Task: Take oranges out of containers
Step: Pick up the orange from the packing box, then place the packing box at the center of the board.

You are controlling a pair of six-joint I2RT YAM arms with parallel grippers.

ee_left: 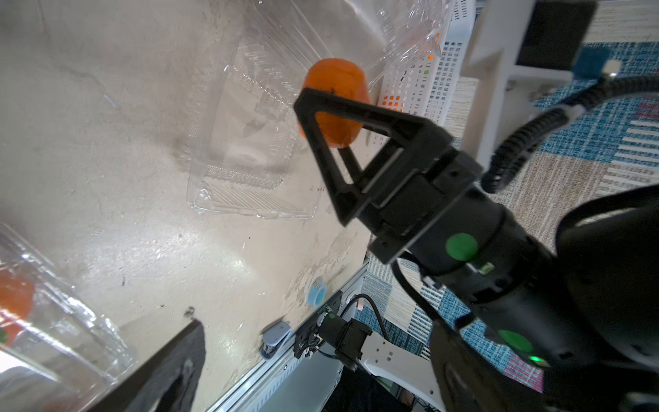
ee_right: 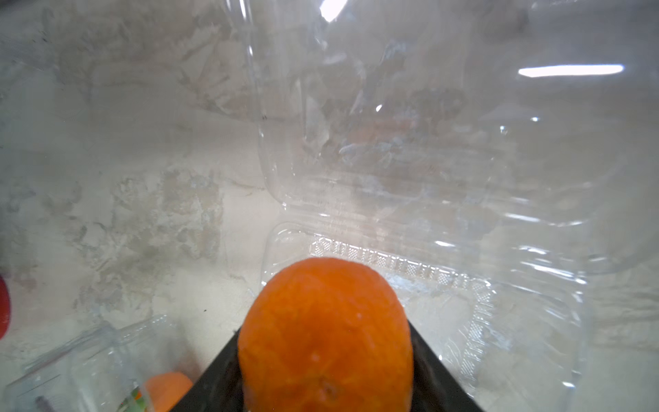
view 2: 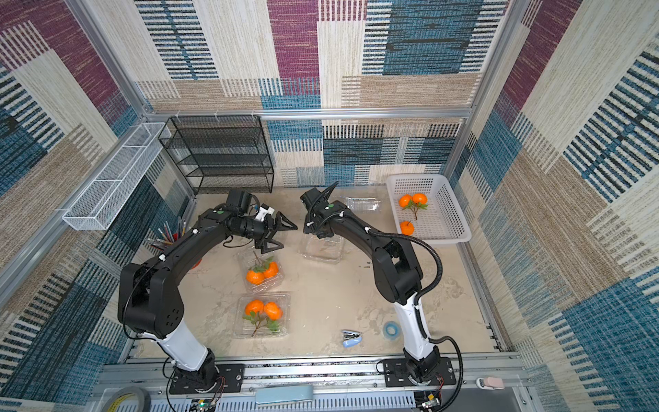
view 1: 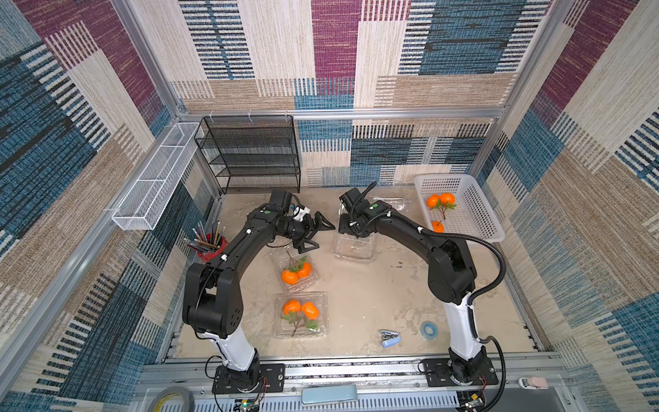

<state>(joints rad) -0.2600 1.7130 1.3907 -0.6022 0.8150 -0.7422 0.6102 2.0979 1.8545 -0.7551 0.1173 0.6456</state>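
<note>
My right gripper [ee_right: 324, 339] is shut on a single orange [ee_right: 322, 321], held just above an open, empty clear container [view 1: 353, 251] [ee_right: 463, 303]. From the left wrist view the same orange [ee_left: 337, 76] sits between the right gripper's black fingers [ee_left: 321, 153]. My left gripper [view 1: 322, 232] [view 2: 281, 232] hangs open and empty beside it. Below it, a container [view 1: 313, 283] holds two oranges [view 1: 296, 274]. A nearer closed container [view 1: 281, 330] holds another pair [view 1: 301, 309]. A fourth, empty container [view 1: 390, 203] lies at the back.
A white basket [view 1: 479, 217] at back right holds a stemmed pair of oranges [view 1: 440, 200] and a single one [view 1: 438, 226]. A red pencil cup [view 1: 210, 248] stands left, a black mesh shelf [view 1: 249, 157] behind. A stapler [view 1: 389, 338] and a blue tape roll [view 1: 427, 330] lie near the front.
</note>
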